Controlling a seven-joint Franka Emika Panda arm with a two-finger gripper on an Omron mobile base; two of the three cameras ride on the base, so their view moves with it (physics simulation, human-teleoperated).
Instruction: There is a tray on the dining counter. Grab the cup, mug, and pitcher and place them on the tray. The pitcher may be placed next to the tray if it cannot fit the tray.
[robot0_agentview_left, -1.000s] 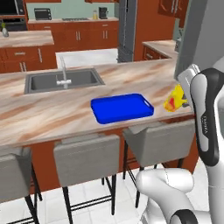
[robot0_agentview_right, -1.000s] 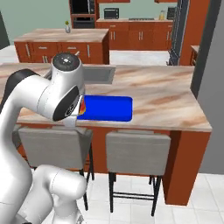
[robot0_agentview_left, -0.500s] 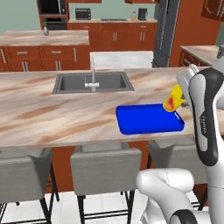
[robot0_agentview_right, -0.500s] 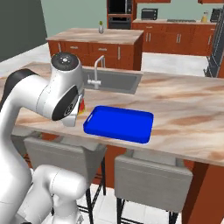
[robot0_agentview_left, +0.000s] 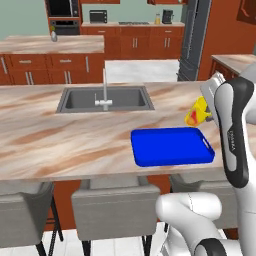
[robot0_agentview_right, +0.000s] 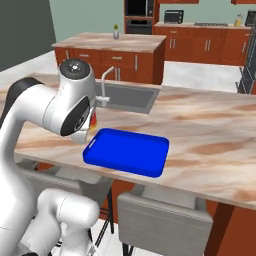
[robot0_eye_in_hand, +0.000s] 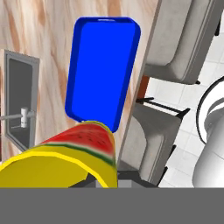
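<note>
My gripper (robot0_agentview_left: 205, 116) is shut on the yellow cup (robot0_agentview_left: 196, 113), which lies tilted in the air above the right end of the bright blue tray (robot0_agentview_left: 172, 146). The tray lies flat and bare on the marbled dining counter (robot0_agentview_left: 60, 140), close to its near edge. In the hand view the cup (robot0_eye_in_hand: 61, 159) shows its red watermelon mark, with the tray (robot0_eye_in_hand: 103, 65) below and beyond it. In the right base view my arm covers most of the cup (robot0_agentview_right: 93, 119), just left of the tray (robot0_agentview_right: 127, 152). The mug and the pitcher are out of view.
A steel sink (robot0_agentview_left: 105, 99) with a faucet (robot0_agentview_left: 104, 90) sits in the counter, behind and left of the tray. Grey stools (robot0_agentview_left: 117, 202) stand under the near edge. Further back are a second counter (robot0_agentview_left: 50, 45) and wooden cabinets.
The base has driven and turned, so the whole scene has slid across both base views, bringing the tray closer. The cup stays held in my shut gripper.
</note>
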